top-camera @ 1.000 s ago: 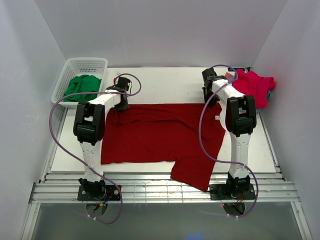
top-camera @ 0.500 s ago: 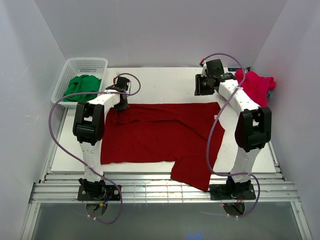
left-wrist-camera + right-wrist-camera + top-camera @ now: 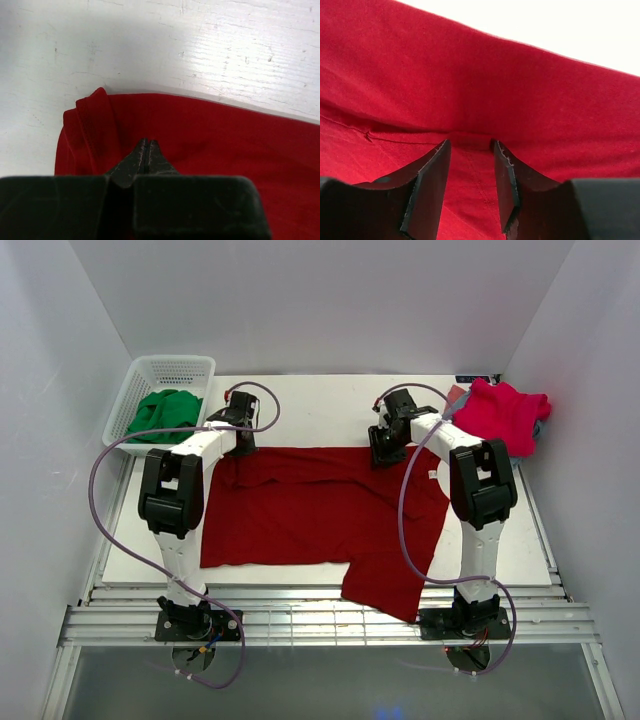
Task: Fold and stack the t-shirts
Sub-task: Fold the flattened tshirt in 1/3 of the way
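The large dark red t-shirt (image 3: 320, 505) lies spread on the white table (image 3: 320, 405), one sleeve hanging over the near edge. My left gripper (image 3: 240, 440) is at its far left corner, shut, with its tips (image 3: 148, 141) pressed into the bunched cloth (image 3: 225, 140). My right gripper (image 3: 383, 450) is at the shirt's far edge, right of the middle. It is open, its fingers (image 3: 432, 175) astride a raised fold of red cloth (image 3: 485, 85). The pink-red t-shirt (image 3: 505, 410) lies crumpled at the back right on grey-blue cloth (image 3: 541, 427).
A white basket (image 3: 165, 370) holding green cloth (image 3: 165, 412) stands at the back left. White walls close in the table on three sides. A metal rail (image 3: 330, 620) runs along the near edge by the arm bases.
My right arm has swung left from beside the pink-red shirt and come down on the dark red shirt's far edge. The left gripper has stayed at its corner.
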### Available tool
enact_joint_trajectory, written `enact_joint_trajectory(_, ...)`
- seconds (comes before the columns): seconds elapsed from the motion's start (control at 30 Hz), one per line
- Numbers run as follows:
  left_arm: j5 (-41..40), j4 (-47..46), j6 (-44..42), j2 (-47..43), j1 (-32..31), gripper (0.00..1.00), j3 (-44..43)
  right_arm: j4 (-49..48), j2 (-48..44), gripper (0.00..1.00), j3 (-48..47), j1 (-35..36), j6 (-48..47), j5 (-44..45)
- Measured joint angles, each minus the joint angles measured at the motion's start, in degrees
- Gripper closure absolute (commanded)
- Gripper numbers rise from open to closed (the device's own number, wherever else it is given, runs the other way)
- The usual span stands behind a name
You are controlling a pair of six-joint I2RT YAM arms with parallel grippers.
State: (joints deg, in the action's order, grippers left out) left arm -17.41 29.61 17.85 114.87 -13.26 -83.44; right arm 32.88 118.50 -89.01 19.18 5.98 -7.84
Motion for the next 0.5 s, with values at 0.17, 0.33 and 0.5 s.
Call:
enact_joint_trajectory(0.17, 0.0, -0.5, -0.1, -0.7, 0.0, 1.0, 0.6, -0.6, 0.0, 0.79, 0.7, 0.0, -0.2, 0.5)
enact_joint_trajectory(0.33, 0.0, -0.5, -0.5, -0.7, 0.0, 1.0, 0.6, -1.5, -0.2, 0.92, 2.4, 0.1, 0.5, 1.0)
enact_joint_trajectory(0.5, -0.1, -0.9, -0.5, -0.8, 0.0, 1.0, 1.7, -1.8, -0.9, 0.92, 3.1, 0.6, 0.5, 1.3)
